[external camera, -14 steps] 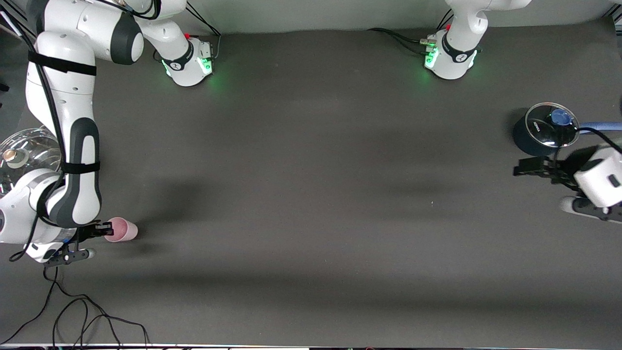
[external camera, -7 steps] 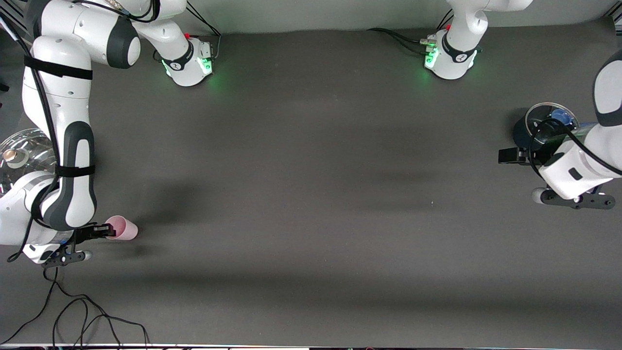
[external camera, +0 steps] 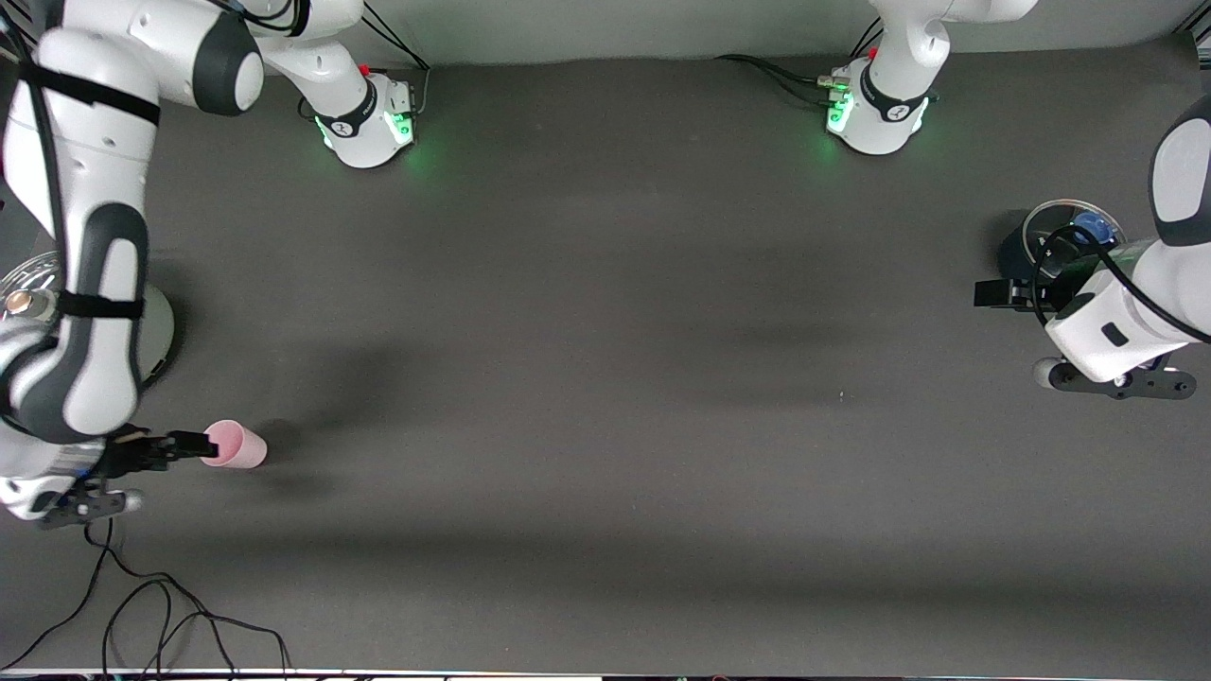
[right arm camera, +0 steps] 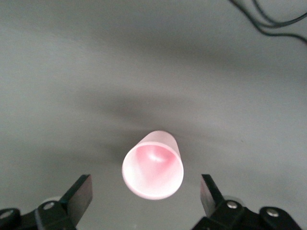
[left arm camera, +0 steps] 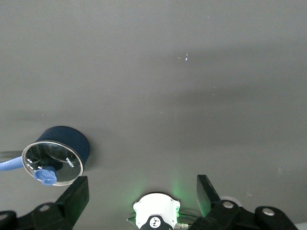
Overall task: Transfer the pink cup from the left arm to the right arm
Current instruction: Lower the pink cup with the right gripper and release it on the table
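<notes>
The pink cup [external camera: 236,445] stands upright on the surface [external camera: 605,397] at the right arm's end, rim facing the right hand [external camera: 180,445]. In the right wrist view the cup [right arm camera: 153,165] sits between the wide-spread fingers [right arm camera: 79,194], untouched, its long axis pointing away from the hand. The left hand [left arm camera: 141,191] hangs wide and empty at the table's opposite end, by the dark blue pot [external camera: 1026,260], well apart from the cup. Judgement: the right hand is far better placed to grasp it.
</notes>
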